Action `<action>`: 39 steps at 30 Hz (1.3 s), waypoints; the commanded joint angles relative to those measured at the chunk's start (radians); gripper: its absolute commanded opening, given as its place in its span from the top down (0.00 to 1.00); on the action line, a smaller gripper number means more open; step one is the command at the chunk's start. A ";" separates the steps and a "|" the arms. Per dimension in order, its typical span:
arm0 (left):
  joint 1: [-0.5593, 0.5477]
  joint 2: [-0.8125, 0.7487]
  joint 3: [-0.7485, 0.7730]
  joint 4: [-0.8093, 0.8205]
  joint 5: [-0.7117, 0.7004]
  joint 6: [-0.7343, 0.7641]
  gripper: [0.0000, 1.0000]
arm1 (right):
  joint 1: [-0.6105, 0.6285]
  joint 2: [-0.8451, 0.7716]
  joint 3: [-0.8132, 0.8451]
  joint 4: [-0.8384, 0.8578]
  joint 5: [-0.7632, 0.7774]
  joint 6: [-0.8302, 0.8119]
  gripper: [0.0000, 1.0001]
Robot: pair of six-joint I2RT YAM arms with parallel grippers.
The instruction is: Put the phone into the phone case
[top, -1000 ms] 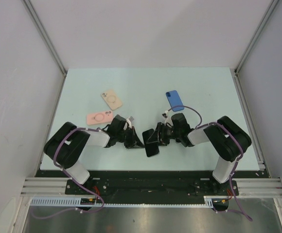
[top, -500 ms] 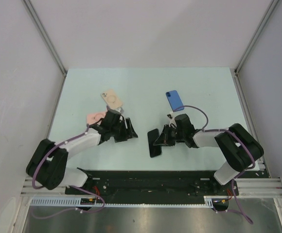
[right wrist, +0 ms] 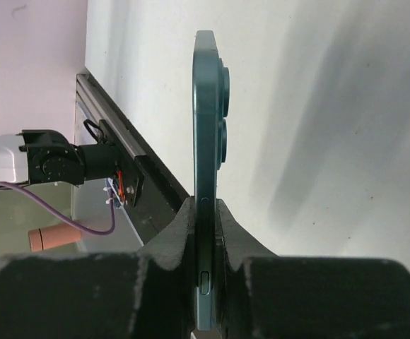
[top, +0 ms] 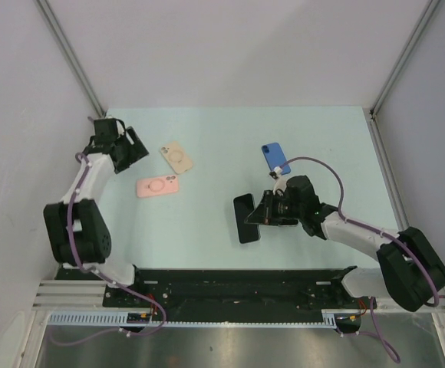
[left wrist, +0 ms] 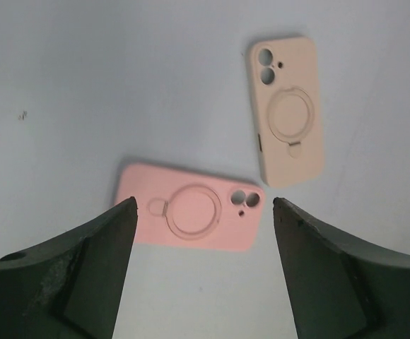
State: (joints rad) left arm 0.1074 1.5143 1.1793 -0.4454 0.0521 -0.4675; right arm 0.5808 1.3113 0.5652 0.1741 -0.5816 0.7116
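Observation:
A dark phone (top: 245, 218) hangs just above the table's near middle, and my right gripper (top: 266, 215) is shut on its right edge. The right wrist view shows the phone (right wrist: 205, 134) edge-on, pinched between the two fingers of that gripper (right wrist: 203, 207). A pink phone case (top: 158, 185) and a beige case (top: 176, 157) lie back-up at the left. My left gripper (top: 133, 149) hovers open at the far left, apart from both. In its wrist view, the pink case (left wrist: 191, 215) shows between the spread fingers of the left gripper (left wrist: 203, 205), with the beige case (left wrist: 286, 109) beyond.
A blue case (top: 276, 159) lies at the back right of the mat, close behind my right wrist. The mat's near edge meets the black mounting rail (top: 238, 280). Grey walls close in the left, right and back.
My left gripper let go and opened, and its arm swung from the middle to the far left. My right gripper closed on the phone and carried it slightly right.

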 commanded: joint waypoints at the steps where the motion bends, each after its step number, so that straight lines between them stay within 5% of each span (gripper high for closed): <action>1: 0.005 0.199 0.163 -0.091 -0.049 0.139 0.16 | 0.002 -0.079 0.007 -0.036 0.012 -0.041 1.00; 6: 0.008 0.389 0.308 -0.122 -0.112 0.243 0.15 | 0.002 -0.118 0.009 -0.054 0.003 -0.052 1.00; 17: 0.014 0.535 0.286 -0.087 0.123 0.337 0.23 | -0.007 -0.136 0.007 -0.079 0.032 -0.072 1.00; 25: 0.011 0.455 0.140 -0.142 0.351 0.297 0.28 | -0.016 -0.121 0.007 -0.054 0.009 -0.052 1.00; 31: -0.023 0.276 -0.050 -0.142 0.368 0.297 0.29 | -0.018 -0.132 0.007 -0.073 0.017 -0.058 1.00; 39: -0.239 0.103 -0.184 -0.151 0.275 0.285 0.20 | -0.027 -0.118 0.006 -0.065 0.012 -0.064 1.00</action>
State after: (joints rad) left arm -0.0383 1.6989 1.0119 -0.5617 0.3561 -0.2031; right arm 0.5606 1.2022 0.5629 0.0566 -0.5533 0.6537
